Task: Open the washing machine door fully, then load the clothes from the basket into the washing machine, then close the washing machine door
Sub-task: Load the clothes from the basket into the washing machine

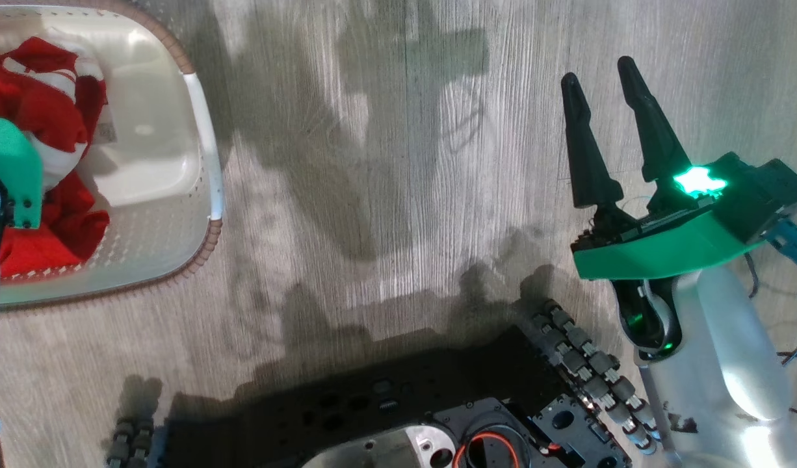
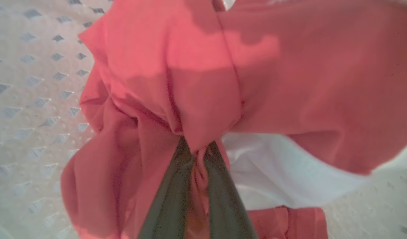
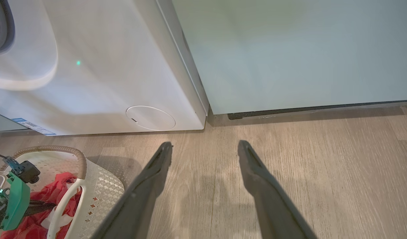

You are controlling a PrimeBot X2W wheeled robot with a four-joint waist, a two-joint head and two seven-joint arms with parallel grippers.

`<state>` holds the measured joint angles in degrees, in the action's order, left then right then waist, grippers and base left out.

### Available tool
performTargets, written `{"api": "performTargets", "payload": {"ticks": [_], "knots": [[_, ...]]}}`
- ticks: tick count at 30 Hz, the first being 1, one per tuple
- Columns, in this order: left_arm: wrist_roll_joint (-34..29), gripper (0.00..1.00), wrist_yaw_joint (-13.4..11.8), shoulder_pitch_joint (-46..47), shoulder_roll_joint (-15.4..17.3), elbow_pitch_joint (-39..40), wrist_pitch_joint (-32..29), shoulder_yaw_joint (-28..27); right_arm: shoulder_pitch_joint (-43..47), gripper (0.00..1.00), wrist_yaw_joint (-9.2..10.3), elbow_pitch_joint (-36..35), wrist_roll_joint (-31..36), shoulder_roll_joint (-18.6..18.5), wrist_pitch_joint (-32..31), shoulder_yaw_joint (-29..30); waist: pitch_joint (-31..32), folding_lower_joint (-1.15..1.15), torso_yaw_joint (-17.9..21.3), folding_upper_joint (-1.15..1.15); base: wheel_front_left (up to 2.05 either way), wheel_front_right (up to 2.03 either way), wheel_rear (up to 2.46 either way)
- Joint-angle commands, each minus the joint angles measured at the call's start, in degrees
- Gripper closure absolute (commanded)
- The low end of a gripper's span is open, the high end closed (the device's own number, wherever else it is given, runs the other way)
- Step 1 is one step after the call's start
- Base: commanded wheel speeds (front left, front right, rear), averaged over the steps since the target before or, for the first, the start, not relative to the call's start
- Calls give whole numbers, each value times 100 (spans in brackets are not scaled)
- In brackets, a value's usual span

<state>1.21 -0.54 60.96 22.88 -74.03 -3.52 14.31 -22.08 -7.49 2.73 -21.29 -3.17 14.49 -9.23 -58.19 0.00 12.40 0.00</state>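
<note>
Left hand (image 2: 198, 147) sits deep inside the basket (image 1: 207, 156) at the far left, clenched on a fold of the red clothes (image 2: 190, 76) heaped in its left half, probably to lift them toward the washing machine (image 3: 100, 73). Right hand (image 1: 598, 70) hangs released above the floor (image 1: 398, 195), holding nothing.

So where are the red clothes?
The clothes lie in the basket, upper left in the head view, on the robot's left, pinched by the left claw.
</note>
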Motion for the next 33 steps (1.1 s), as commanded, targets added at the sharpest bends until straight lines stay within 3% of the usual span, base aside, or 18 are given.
{"api": "performTargets", "payload": {"ticks": [1, 16, 33], "knots": [[60, 100, -30, -185, 188, 9, -8, -126, 223, 0, 0, -162, 35, 29, 51, -77, 10, 0, -5, 0, 0, 0, 0], [267, 100, -54, -558, -17, 8, 149, -68, 156, 0, 0, -1, 33, 29, 51, -87, 663, 0, -81, 0, 0, 0, 0], [541, 100, -101, -1289, -401, 13, 1428, -37, 210, 0, 0, 318, 47, 29, 51, -157, 2088, 0, -300, 0, 0, 0, 0]]}}
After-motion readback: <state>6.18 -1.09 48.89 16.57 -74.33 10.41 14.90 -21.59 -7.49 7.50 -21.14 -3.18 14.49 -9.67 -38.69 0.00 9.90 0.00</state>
